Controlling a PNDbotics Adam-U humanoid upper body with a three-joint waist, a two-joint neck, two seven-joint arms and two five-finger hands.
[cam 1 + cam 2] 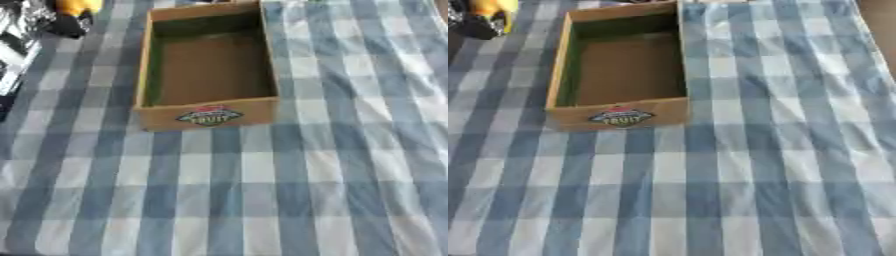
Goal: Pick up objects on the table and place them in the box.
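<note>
Cardboard box (206, 116), open-topped, brown, rectangular, standing upright on the counter (262, 200) in the upper middle of both views, its long sides running away from the camera. Near wall bears a printed label (210, 116) in red, dark blue and white with a word reading "FRUIT". Inner walls show a green tint along the left and far sides; the brown floor of the box shows nothing lying on it. Counter covered with a blue-and-white checked cloth (780, 150), lying flat with faint creases, bare of loose objects across the near and right-hand area. Left hand (66, 22), black, seen only in part at the upper left corner of both views, beyond and to the left of the box and apart from it, with a yellow object (492, 7) at its upper side; whether the fingers are curled round this object or merely beside it cannot be told, since the edge of the view cuts them off. Silver-and-black arm parts (17, 45) run down the left edge in the left eye view.
</note>
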